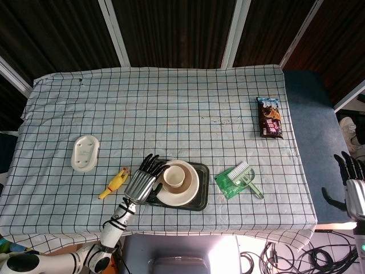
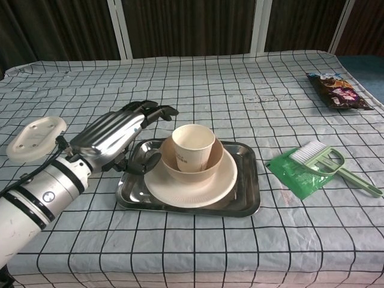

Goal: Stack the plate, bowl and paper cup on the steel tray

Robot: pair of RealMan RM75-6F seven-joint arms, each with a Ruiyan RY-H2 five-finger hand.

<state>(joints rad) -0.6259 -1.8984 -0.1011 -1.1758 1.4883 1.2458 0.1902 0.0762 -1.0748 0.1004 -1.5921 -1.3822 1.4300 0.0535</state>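
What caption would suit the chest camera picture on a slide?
Paper cup stands in the bowl on the plate and steel tray; the left hand is open beside it.
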